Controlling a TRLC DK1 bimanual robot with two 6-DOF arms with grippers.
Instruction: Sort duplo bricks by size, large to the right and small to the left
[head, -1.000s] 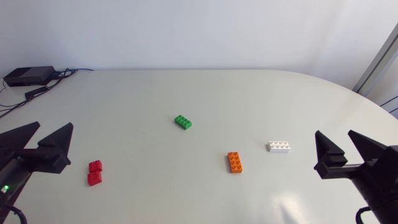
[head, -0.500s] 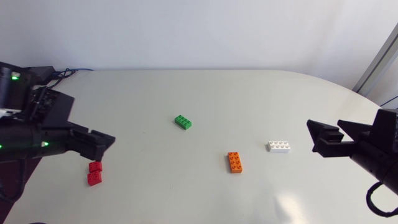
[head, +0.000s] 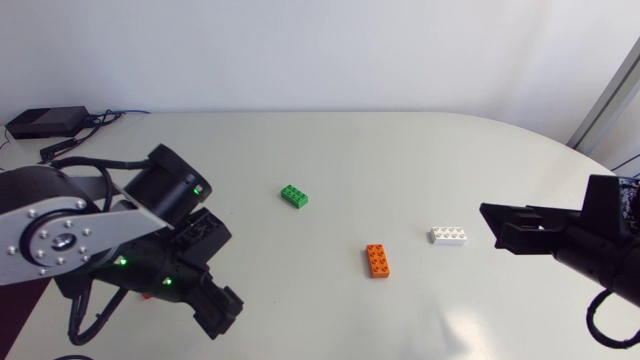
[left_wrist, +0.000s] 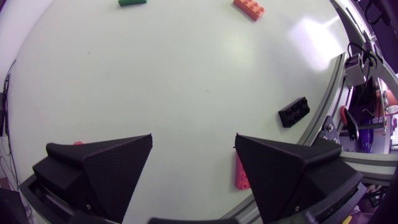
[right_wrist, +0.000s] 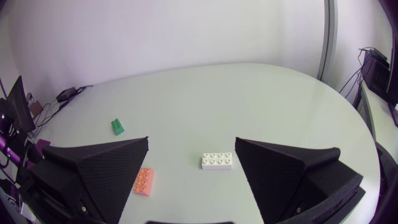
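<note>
A small green brick (head: 293, 196) lies mid-table, a long orange brick (head: 378, 261) nearer the front, and a long white brick (head: 450, 235) to its right. My left arm covers the two red bricks in the head view. Its gripper (head: 212, 312) hangs open over the front left, nothing between its fingers (left_wrist: 109, 165). The left wrist view shows a red sliver (left_wrist: 78, 143) beside one finger, a pink brick (left_wrist: 241, 173) beside the other, and a black brick (left_wrist: 293, 112) by the table's edge. My right gripper (head: 497, 228) stands open just right of the white brick (right_wrist: 217, 160).
A black box (head: 45, 122) with cables sits at the far left corner. The table's rounded front edge (left_wrist: 323, 93) runs close to the black and pink bricks. Bare tabletop lies between the green brick (right_wrist: 117, 127) and the orange brick (right_wrist: 143, 182).
My left arm swung in from the left edge over the red bricks, its gripper turning down toward the front of the table. The right gripper crept a little left toward the white brick.
</note>
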